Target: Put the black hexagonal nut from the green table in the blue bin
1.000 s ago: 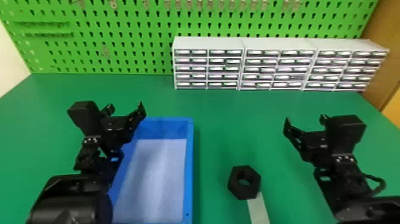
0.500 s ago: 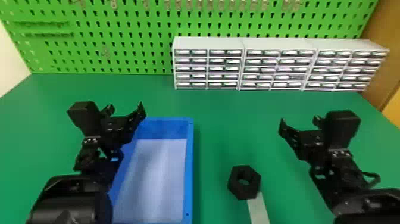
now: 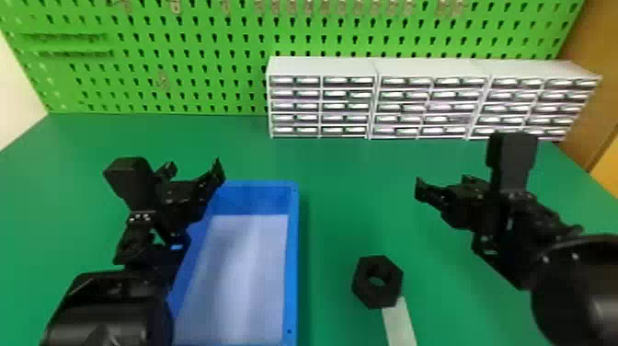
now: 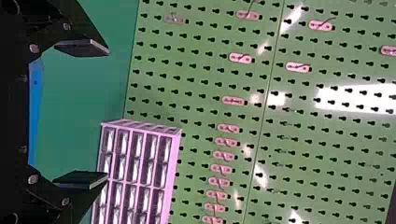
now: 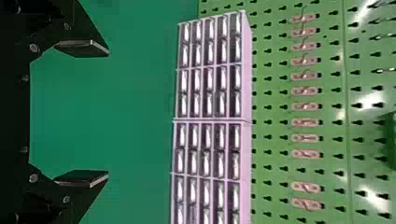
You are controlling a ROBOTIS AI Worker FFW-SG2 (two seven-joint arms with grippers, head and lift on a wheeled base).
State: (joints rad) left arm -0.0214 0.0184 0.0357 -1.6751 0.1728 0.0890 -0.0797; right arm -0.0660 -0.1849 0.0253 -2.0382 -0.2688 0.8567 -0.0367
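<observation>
The black nut (image 3: 377, 296) lies flat on the green table (image 3: 331, 184), to the right of the blue bin (image 3: 293, 276) and apart from it, hole facing up, at the end of a pale strip (image 3: 399, 322); I can't tell whether it overlaps it. The left gripper (image 3: 194, 164) is by the bin's far left corner, its fingers spread wide with nothing between them. The right gripper (image 3: 441, 180) hangs farther back than the nut and to its right, also released, a broad gap between its pads (image 5: 81, 178). Along the table's back stand white drawer units (image 3: 322, 106), their fronts crossed by small bright patches; whether those are labels is too small to tell. Behind rises a green pegboard (image 3: 184, 46) with small hooks (image 4: 240, 58) on it.
</observation>
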